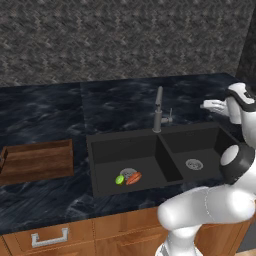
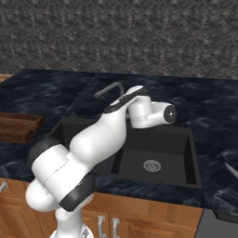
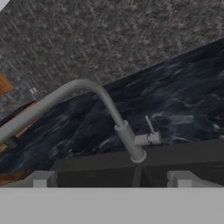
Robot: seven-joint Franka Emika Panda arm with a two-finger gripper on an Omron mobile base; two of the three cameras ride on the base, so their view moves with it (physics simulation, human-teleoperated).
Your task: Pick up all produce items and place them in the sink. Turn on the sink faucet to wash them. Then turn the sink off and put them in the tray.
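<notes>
The orange-red carrot-like piece (image 1: 133, 178) and the small yellow-green lime-like piece (image 1: 119, 179) lie side by side in the left basin of the black sink (image 1: 165, 134), next to its drain. The grey faucet (image 1: 158, 111) stands behind the divider. Its stem (image 3: 130, 143), small side lever (image 3: 150, 131) and long spout (image 2: 109, 89) are in plain sight. My gripper (image 1: 205, 105) hovers open to the right of the faucet at about lever height, facing it, with nothing between its fingertips (image 3: 43, 178). The brown wooden tray (image 1: 37, 160) rests on the counter left of the sink.
Dark marbled counter (image 1: 45, 115) runs around the sink, with a grey patterned wall behind. Wooden cabinet fronts with a metal handle (image 1: 50, 237) are below. My own arm (image 2: 100, 139) hangs over the sink's right side. A thin grey object (image 2: 231, 170) lies at the far right.
</notes>
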